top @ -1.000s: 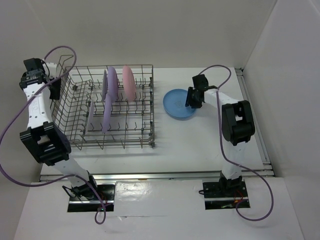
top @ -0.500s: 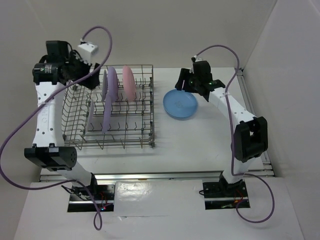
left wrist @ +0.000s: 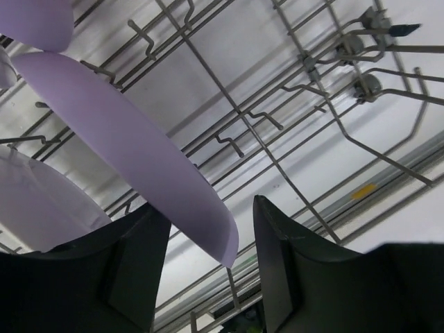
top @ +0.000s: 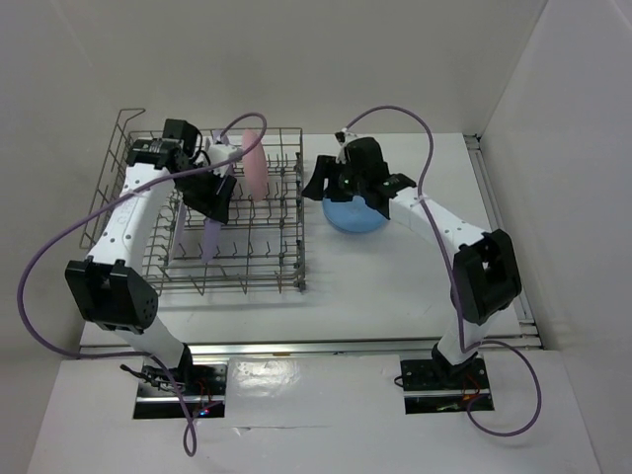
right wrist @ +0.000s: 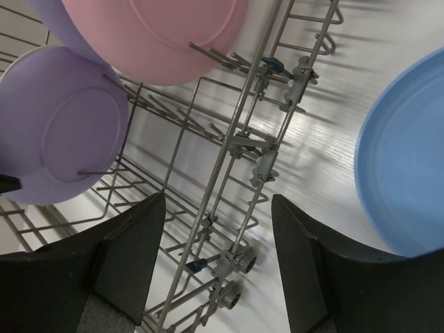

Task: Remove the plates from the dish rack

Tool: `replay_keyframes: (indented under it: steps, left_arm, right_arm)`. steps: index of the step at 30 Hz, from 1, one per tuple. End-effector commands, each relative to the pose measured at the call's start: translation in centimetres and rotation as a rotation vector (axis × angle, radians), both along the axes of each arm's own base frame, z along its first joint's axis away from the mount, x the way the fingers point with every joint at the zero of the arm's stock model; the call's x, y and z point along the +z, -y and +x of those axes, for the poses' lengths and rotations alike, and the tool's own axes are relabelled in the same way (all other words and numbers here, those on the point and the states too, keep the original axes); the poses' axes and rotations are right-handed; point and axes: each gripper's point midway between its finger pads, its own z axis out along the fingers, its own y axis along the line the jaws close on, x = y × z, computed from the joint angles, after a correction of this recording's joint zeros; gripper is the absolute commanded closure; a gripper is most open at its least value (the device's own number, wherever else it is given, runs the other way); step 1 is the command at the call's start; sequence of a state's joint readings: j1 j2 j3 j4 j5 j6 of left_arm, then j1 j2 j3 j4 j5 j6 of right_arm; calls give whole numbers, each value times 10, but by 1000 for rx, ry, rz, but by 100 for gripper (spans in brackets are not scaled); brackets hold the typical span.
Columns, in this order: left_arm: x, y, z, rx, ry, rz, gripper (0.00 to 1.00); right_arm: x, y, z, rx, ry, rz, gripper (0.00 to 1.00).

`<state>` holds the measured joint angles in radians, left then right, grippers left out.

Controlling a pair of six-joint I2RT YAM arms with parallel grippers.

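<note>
Reaching into the dish rack [top: 267,269], your left claw [left wrist: 206,236] is spread open around the edge of a lavender plate [left wrist: 125,146]. Your right claw [right wrist: 215,208] is spread open and empty beside the rack, near the blue plate [right wrist: 402,159] lying on the table [top: 395,281].

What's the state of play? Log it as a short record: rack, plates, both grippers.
dish rack: on the table, loaded
in rack: pink plate and lavender plates, upright between tines
unloaded: blue plate, flat on the table right of the rack
left gripper: open, jaws either side of one lavender plate's rim, not clamped
right gripper: open, empty, beside the rack's right side
</note>
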<state>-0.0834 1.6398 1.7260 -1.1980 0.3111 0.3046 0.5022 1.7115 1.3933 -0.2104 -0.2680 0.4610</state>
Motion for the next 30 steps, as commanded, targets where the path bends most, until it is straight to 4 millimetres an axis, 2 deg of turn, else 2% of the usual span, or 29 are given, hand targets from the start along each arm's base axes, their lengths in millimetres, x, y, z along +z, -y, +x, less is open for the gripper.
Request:
replay_keyframes:
  steps: [1,2,3,5,8,9,12,15,18,20,22,23,26,30]
  left_arm:
    - [-2,8,-4,25,15,1,40]
    - [-6,2,0,55,14,29,43]
    - [-14,-1,0,75,-10,48,45]
    - [-14,-5,2,106,-4,67,49]
    - [-16,-5,3,106,-4,67,65]
    - [-14,-6,2,107,5,66,78]
    - [-13,2,-5,87,-39,29,100]
    - [1,4,-4,84,-23,-2,100]
    - [19,-3,2,132,35,-21,100]
    - [37,-8,9,148,93,-48,100]
    - [61,-2,10,146,151,-113,100]
    - [65,-5,12,156,165,-114,100]
    - [91,1,12,140,230,-157,100]
    - [104,8,6,94,231,-174,100]
  right_arm:
    - [5,-18,2,24,16,63,30]
    - [-4,-18,2,24,-4,52,30]
    - [-4,-18,2,24,-4,52,30]
    - [-10,-22,2,38,-27,60,31]
    - [-18,-29,-3,62,-56,66,31]
    - [-16,-30,-2,62,-48,70,31]
    - [-29,-36,-5,62,-95,81,31]
    - [-38,-41,-6,69,-132,96,31]
    - [-43,-44,-5,58,-159,122,33]
    - [-54,-45,-5,49,-192,114,34]
    - [-51,-44,-4,37,-196,116,34]
    - [-51,-44,-4,36,-196,116,34]
    - [-51,-44,-4,36,-196,116,34]
    - [-40,-41,-4,20,-194,106,34]
